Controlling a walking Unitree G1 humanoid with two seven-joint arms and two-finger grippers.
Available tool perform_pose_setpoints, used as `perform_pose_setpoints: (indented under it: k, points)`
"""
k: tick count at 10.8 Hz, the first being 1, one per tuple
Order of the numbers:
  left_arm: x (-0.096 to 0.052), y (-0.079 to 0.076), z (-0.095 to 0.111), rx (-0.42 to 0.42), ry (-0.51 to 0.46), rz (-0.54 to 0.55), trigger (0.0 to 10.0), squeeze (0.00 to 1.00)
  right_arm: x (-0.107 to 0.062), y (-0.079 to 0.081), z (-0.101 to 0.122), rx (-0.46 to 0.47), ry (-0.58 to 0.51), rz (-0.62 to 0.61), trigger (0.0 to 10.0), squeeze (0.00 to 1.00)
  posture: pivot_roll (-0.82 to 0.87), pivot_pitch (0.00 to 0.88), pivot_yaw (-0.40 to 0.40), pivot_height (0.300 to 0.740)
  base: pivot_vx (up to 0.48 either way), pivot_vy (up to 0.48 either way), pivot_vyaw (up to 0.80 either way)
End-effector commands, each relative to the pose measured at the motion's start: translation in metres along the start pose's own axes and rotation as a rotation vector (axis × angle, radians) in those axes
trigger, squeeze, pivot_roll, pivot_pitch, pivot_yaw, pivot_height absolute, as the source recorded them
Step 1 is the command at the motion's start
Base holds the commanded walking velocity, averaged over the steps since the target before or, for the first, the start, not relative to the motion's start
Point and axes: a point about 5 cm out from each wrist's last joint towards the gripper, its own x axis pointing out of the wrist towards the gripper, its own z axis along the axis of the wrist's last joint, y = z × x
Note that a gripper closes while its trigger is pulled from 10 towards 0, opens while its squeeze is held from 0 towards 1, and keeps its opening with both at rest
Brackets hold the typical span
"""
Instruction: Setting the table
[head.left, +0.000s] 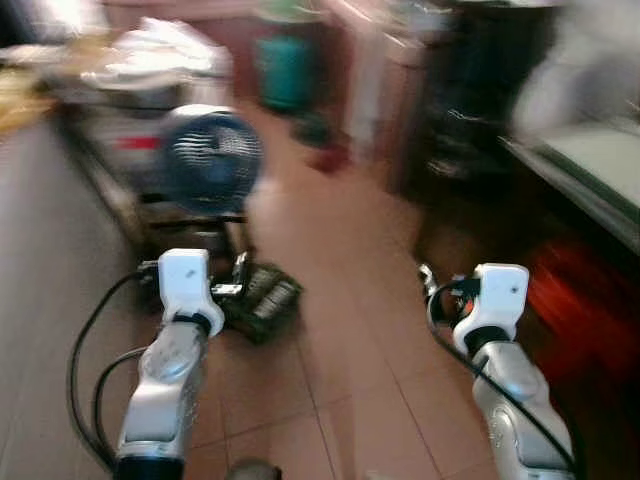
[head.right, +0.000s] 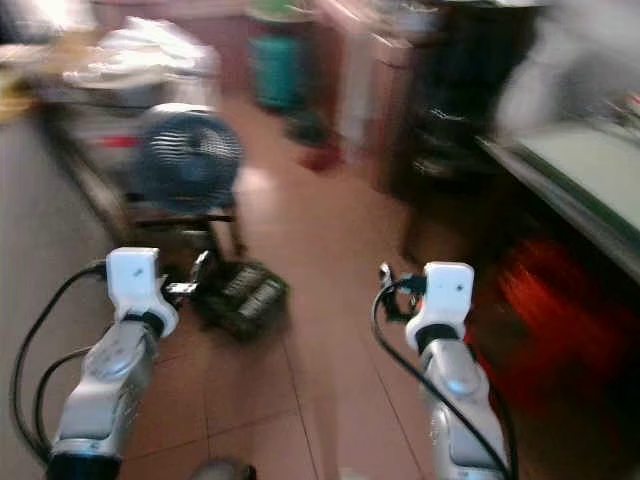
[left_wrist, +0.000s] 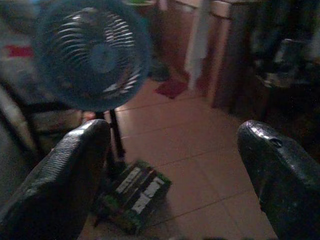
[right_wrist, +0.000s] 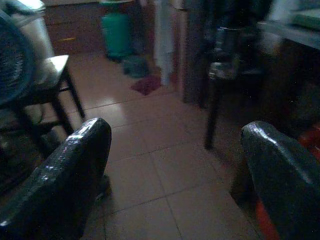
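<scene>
Both claws, left claw (left_wrist: 170, 175) and right claw (right_wrist: 175, 175), hang spread and empty over the tiled floor (head.left: 340, 300). Steer past the fan (head.left: 210, 158); the desk (head.left: 590, 165) waits right.

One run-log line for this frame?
phase: walking, view blurred | left pincer: open, empty | right pincer: open, empty | ahead: blue fan, tiled floor, table right

Lived-in home interior — terracotta tile floor (head.left: 350, 330), blue fan (head.left: 210, 158) on stool, green-topped table (head.left: 590, 165).
</scene>
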Motion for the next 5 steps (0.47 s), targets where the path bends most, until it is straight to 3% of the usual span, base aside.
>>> perform_pose_setpoints:
  k: [1,4,5]
  points:
    - [0.0001,0.004,0.0051,-0.001,-0.025,0.001,10.0,0.0,0.0018,0.0039,0.0042,0.012,-0.011,0.015,10.0,0.0,-0.03,0.0,0.037,0.74,0.0,0.0,-0.8]
    - [-0.0005,0.005,0.0046,-0.028,-0.019,-0.001,10.0,0.0,-0.0003,0.0026,0.0037,0.016,-0.009,0.009,10.0,0.0,-0.03,0.0,0.037,0.74,0.0,0.0,-0.8]
    - [-0.0007,0.0048,0.0049,-0.021,-0.019,-0.004,10.0,0.0,-0.0002,0.0023,0.0041,0.018,-0.01,0.005,10.0,0.0,-0.03,0.0,0.037,0.74,0.0,0.296,-0.8]
